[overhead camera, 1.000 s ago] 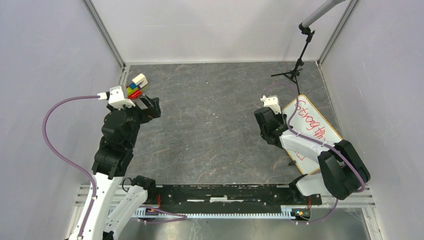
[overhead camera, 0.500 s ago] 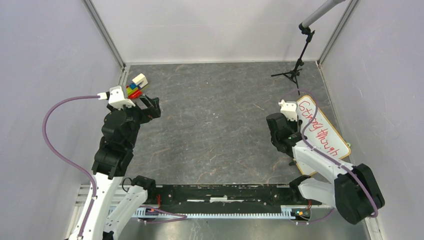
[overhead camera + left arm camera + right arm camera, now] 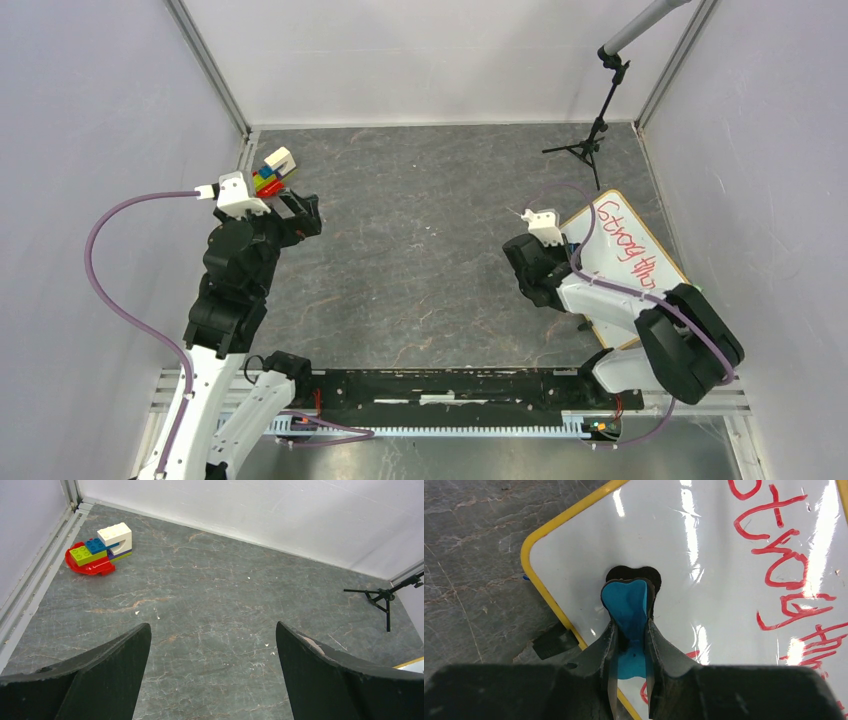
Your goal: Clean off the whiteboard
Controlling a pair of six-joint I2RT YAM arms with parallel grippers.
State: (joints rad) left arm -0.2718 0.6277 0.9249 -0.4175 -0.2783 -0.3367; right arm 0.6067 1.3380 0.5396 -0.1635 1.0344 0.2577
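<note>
1. The whiteboard [image 3: 640, 262] lay flat on the right side of the table [image 3: 420, 250], near the right wall and turned at a diagonal. The right arm crossed over its near part.
2. Red handwriting ran along the board's far half. In the right wrist view, the whiteboard [image 3: 724, 555] had a glossy white face and a yellowish frame with a rounded corner.
3. The right gripper [image 3: 630, 626] was clamped on a blue eraser [image 3: 626, 602], with both fingers pressed against its sides.
4. The eraser's far end sat over the blank white area just inside the board's rounded corner, left of the red marks. A dark edge showed beneath it, and it appeared to touch the surface.
5. The left gripper [image 3: 211, 630] hung above bare table on the left side, well apart from the board. Its jaws were spread wide and held nothing.
6. A small toy brick build [image 3: 100, 550] in red, green, blue and white sat in the far-left corner.
7. A black tripod stand [image 3: 590, 140] stood near the far-right corner, beyond the board.
</note>
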